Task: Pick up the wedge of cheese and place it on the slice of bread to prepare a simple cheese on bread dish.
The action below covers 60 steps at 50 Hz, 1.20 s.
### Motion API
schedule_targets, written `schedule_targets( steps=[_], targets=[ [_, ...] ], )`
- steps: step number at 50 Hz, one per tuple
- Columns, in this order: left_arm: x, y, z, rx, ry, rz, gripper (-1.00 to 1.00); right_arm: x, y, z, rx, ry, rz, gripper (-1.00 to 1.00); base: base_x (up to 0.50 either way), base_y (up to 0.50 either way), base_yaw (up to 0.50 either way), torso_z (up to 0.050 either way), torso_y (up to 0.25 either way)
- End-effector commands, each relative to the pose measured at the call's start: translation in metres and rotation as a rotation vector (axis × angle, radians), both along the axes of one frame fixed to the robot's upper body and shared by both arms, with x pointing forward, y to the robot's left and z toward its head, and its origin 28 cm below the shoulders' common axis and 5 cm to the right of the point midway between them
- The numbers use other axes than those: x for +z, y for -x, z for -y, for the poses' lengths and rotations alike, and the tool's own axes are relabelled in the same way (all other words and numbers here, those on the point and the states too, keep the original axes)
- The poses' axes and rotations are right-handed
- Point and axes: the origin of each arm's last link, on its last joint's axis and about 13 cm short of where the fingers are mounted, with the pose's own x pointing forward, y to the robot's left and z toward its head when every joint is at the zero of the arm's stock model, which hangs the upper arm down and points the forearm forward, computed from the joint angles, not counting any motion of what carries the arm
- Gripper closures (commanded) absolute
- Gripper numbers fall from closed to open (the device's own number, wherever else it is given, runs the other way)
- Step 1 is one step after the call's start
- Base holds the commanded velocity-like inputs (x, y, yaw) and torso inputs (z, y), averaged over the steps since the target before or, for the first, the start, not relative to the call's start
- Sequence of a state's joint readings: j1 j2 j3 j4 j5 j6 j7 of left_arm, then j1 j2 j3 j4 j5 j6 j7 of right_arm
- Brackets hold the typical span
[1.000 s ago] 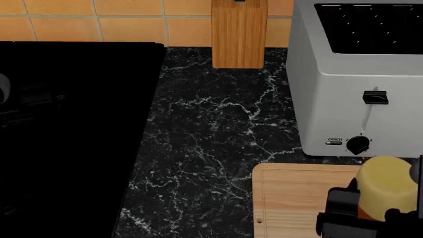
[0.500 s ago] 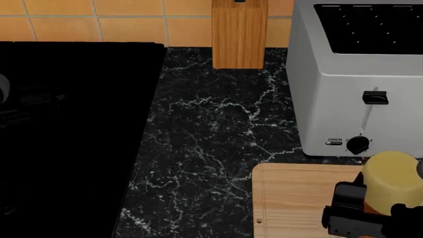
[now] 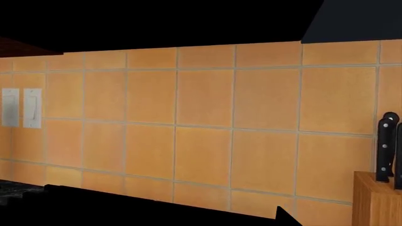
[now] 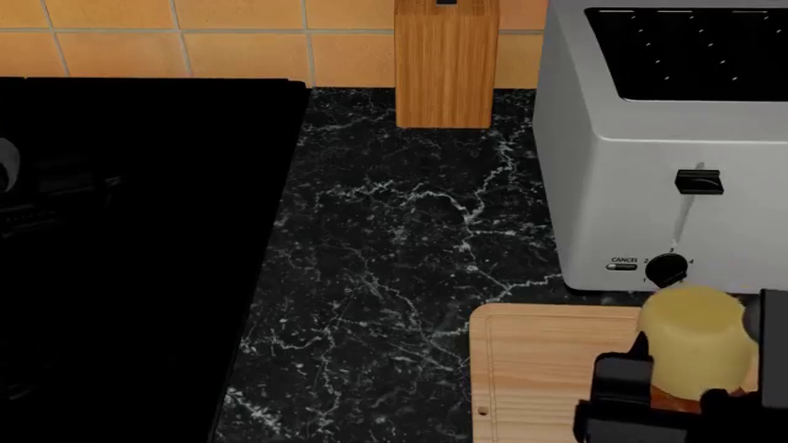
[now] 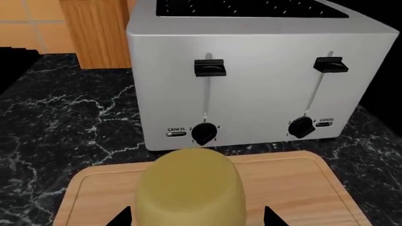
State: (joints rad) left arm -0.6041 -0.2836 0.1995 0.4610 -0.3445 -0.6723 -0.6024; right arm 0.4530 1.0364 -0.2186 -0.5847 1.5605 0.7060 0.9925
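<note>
In front of the toaster (image 4: 671,138), above the cutting board (image 4: 542,369): cheese (image 4: 696,337) grasped in right claw (image 4: 677,406); bread barely visible beneath; best lowered level, released gently

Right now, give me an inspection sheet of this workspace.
Surface: black marble counter with a wooden board at the near right.
Job's things: cheese held over the board; bread mostly hidden beneath it, only a brown sliver shows.
Clutter: toaster behind the board; knife block at the wall.
Grippers: right claw shut on the cheese; left claw partly in view over the cooktop.
Cables: nothing seen.
Surroundings: orange tiled wall, dark cooktop at left.
</note>
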Motion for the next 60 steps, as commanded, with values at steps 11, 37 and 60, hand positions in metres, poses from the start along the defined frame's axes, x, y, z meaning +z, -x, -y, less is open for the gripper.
schedule_targets(
  steps=[11, 37, 60],
  targets=[
    [0.0, 0.0, 0.0, -0.003, 0.003, 0.003, -1.0, 0.023, 0.009, -0.006, 0.013, 0.054, 0.05, -1.0, 0.0, 0.0, 0.0, 0.0, 0.0],
    [0.0, 0.0, 0.0, -0.006, 0.005, 0.009, -1.0, 0.066, 0.022, -0.016, 0.033, 0.132, 0.157, -1.0, 0.0, 0.0, 0.0, 0.0, 0.0],
    [0.001, 0.001, 0.0, -0.011, 0.007, 0.012, -1.0, 0.164, 0.064, -0.038, 0.019, 0.315, 0.392, -1.0, 0.0, 0.0, 0.0, 0.0, 0.0]
  ],
)
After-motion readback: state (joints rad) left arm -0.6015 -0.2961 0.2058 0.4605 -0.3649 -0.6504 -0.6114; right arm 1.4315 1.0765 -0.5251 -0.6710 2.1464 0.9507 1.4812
